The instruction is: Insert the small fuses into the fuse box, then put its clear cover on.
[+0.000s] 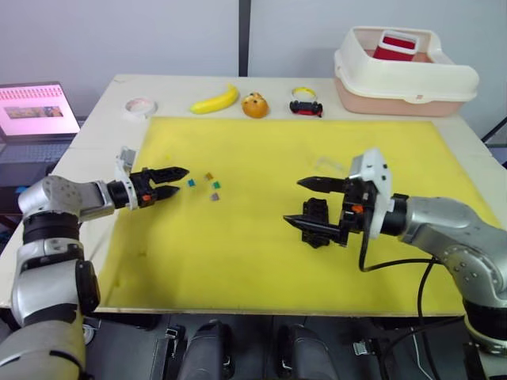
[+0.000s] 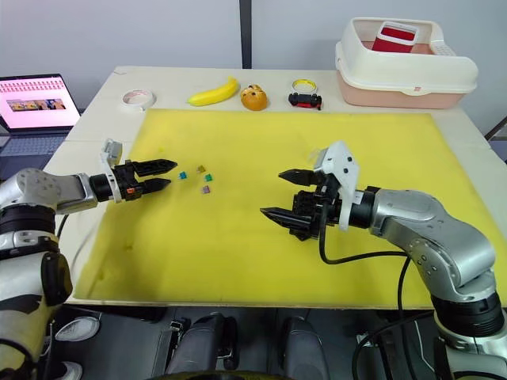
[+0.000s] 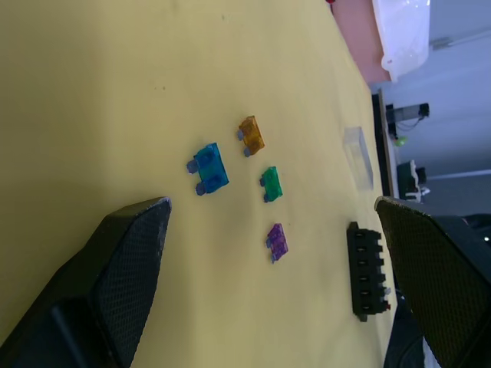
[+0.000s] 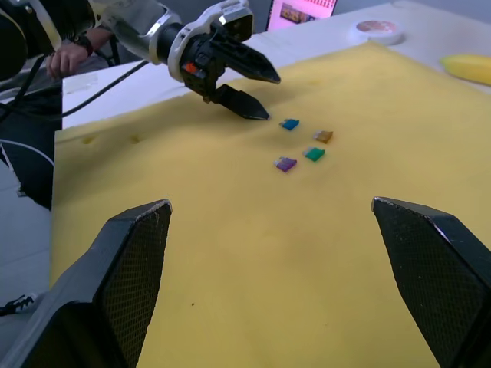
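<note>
Several small fuses lie loose on the yellow mat: blue (image 3: 209, 169), orange (image 3: 252, 134), green (image 3: 271, 184) and purple (image 3: 278, 241). My left gripper (image 1: 178, 180) is open just left of the blue fuse (image 1: 191, 183), low over the mat and holding nothing. The black fuse box (image 3: 365, 272) lies right of the mat's centre, partly hidden behind my right gripper (image 1: 294, 201). That gripper is open and empty, its fingers pointing left towards the fuses. The clear cover (image 3: 358, 156) lies flat just beyond the fuse box.
Along the table's far edge lie a tape roll (image 1: 141, 106), a banana (image 1: 215, 100), an orange toy (image 1: 254, 105), a yellow ring (image 1: 302, 93) and a black-and-red toy car (image 1: 306, 108). A cream bin (image 1: 404, 71) stands far right. A laptop (image 1: 36, 111) stands off the table's left.
</note>
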Available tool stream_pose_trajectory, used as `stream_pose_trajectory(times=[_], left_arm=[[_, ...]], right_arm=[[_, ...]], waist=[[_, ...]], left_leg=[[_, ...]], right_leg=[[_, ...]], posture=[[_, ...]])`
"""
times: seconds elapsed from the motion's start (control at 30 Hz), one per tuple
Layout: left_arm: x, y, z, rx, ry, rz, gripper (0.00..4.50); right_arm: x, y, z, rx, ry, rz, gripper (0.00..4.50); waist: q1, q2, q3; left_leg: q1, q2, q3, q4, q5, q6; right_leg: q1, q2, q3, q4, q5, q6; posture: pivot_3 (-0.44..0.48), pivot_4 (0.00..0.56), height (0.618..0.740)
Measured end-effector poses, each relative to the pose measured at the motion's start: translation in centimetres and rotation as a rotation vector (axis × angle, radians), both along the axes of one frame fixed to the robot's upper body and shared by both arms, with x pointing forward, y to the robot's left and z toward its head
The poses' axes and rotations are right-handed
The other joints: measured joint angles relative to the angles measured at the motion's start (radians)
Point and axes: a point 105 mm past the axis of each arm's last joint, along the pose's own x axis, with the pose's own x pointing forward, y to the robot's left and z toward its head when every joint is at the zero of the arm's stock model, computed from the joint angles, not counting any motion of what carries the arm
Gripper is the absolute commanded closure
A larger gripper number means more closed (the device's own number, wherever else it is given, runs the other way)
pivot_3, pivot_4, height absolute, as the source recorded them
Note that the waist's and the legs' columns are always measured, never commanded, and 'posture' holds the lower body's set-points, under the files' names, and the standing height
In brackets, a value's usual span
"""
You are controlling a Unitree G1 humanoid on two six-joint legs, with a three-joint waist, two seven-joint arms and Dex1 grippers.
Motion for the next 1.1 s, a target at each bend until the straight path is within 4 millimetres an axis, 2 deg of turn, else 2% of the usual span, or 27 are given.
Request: stream_pose_trajectory(times=[0.27, 0.47, 0.63, 0.9, 0.97, 1.03, 1.1], left_arm=[[1.4, -1.5, -0.7, -0.052, 0.005, 0.029, 0.00], [1.5, -1.7, -0.8, -0.104, 0.021, 0.028, 0.00], [1.9, -2.9, -1.1, -0.096, 0.017, 0.009, 0.00], [2.5, -3.8, -1.3, -0.097, 0.016, 0.015, 0.00], [2.7, -3.9, -1.4, -0.098, 0.016, 0.022, 0.54], [2.8, -3.8, -1.8, -0.090, 0.021, 0.036, 1.39], [2.8, -3.7, -2.1, -0.080, 0.028, 0.044, 1.39]], right_arm=[[0.2, 0.0, -0.1, 0.007, -0.002, -0.026, 0.07], [0.4, -0.1, -0.1, 0.003, -0.007, -0.042, 0.07], [0.4, 0.0, -0.4, -0.007, -0.004, -0.045, 0.07], [0.5, 0.1, -0.6, -0.017, 0.000, -0.046, 0.07], [0.5, 0.1, -0.6, -0.020, -0.002, -0.050, 0.00], [0.5, 0.0, -0.6, -0.021, -0.003, -0.052, 0.00], [0.6, 0.0, -0.7, -0.023, -0.004, -0.055, 0.00]], waist=[[0.019, 0.000, 0.000], [0.026, 0.000, 0.000], [0.030, 0.000, -0.001], [0.034, 0.000, -0.001], [0.034, 0.000, -0.001], [0.033, 0.000, -0.001], [0.033, 0.000, -0.001]], left_leg=[[0.000, 0.000, 0.000, 0.001, 0.000, 0.000], [0.000, 0.000, 0.000, 0.002, 0.000, 0.000], [0.001, 0.000, 0.000, 0.002, 0.000, 0.001], [0.001, -0.001, -0.001, 0.003, -0.002, 0.003], [0.001, -0.001, -0.001, 0.003, -0.002, 0.004], [0.001, -0.001, -0.001, 0.003, -0.002, 0.004], [0.001, -0.001, -0.001, 0.003, -0.002, 0.004]], right_leg=[[0.001, 0.000, 0.000, 0.001, 0.000, 0.000], [0.001, 0.000, 0.000, 0.002, 0.000, 0.000], [0.002, -0.001, 0.000, 0.002, 0.000, 0.000], [0.004, -0.002, -0.001, 0.002, 0.000, 0.000], [0.004, -0.002, -0.001, 0.002, 0.000, 0.000], [0.004, -0.002, -0.001, 0.002, 0.000, 0.000], [0.004, -0.002, -0.001, 0.001, 0.000, 0.000]], posture=[[0.000, 0.150, 0.740], [0.000, 0.150, 0.740], [0.000, 0.150, 0.740], [0.000, 0.150, 0.740], [0.000, 0.150, 0.740], [0.000, 0.150, 0.740], [0.000, 0.150, 0.740]])
